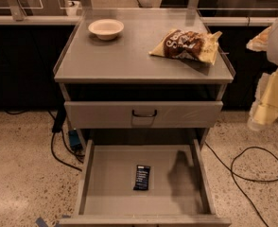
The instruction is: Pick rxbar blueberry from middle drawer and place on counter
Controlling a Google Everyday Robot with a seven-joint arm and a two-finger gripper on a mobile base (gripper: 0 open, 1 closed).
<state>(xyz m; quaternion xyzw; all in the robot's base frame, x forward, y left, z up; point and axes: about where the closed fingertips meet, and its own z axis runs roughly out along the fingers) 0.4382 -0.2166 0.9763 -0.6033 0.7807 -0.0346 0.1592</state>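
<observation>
middle drawer (111, 174) open, lower centre; rxbar blueberry (142, 177) flat on its floor. Gripper (262, 115) at right edge, well apart (open). Risk: thin bar skids on bare metal; arm clips drawer wall.

Warm, dim overhead light; the tabletop (129, 56) shines faintly, a dark shadow (179, 174) lies on the drawer (110, 174) floor, the pincer (263, 111) at the right edge glares pale.

Tool (260, 113) at the right edge.
</observation>
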